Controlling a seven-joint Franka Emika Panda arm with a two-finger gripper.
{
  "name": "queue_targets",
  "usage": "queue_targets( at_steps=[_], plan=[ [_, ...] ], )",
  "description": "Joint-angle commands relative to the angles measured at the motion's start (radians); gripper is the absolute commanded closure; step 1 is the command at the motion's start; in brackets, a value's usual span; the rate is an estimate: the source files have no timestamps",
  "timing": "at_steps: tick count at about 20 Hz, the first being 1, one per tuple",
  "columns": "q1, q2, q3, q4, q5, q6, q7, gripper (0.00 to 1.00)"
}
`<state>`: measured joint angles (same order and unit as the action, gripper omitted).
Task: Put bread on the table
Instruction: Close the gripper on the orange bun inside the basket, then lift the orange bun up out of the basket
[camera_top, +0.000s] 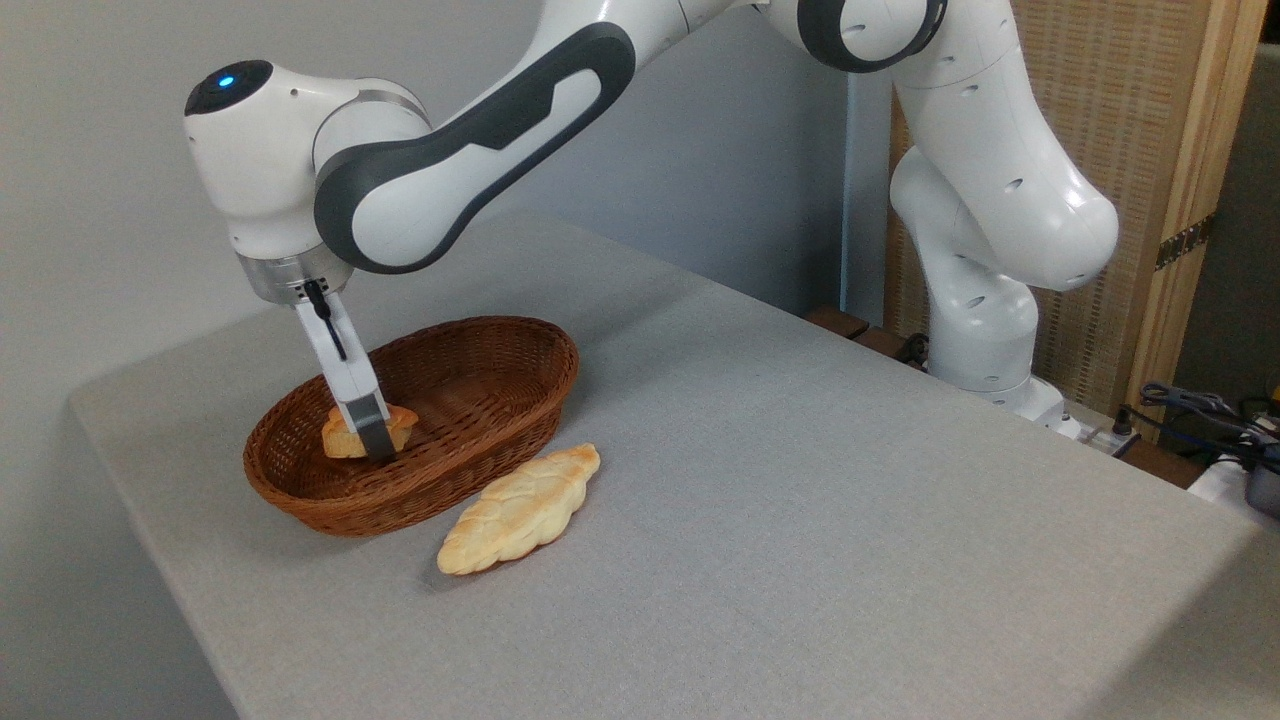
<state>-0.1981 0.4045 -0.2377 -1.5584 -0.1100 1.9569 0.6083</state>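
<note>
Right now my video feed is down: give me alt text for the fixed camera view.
The robot's hand reaches into the wicker basket, fingers around the small orange-brown bun that sits inside it. A longer braided loaf lies on the grey table, close to the basket's near side.

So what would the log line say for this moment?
gripper: at bread, grip unclear | bread: in basket | table: loaf beside basket

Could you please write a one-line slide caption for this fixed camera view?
Pincer reaches the small bun in the wicker basket; braided loaf lies on the grey table.
</note>
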Motion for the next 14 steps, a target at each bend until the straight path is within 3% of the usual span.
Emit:
queue_targets(
  at_steps=[1,7,10,14],
  plan=[
    [-0.004,0.007,0.001,0.001,0.013,0.011,-0.007,0.6],
    [-0.004,-0.013,0.003,0.006,0.004,0.01,-0.018,0.6],
    [0.003,-0.062,0.014,0.006,0.004,-0.006,-0.022,0.6],
    [0.044,-0.137,0.04,0.008,0.003,-0.071,-0.05,0.59]
  ],
)
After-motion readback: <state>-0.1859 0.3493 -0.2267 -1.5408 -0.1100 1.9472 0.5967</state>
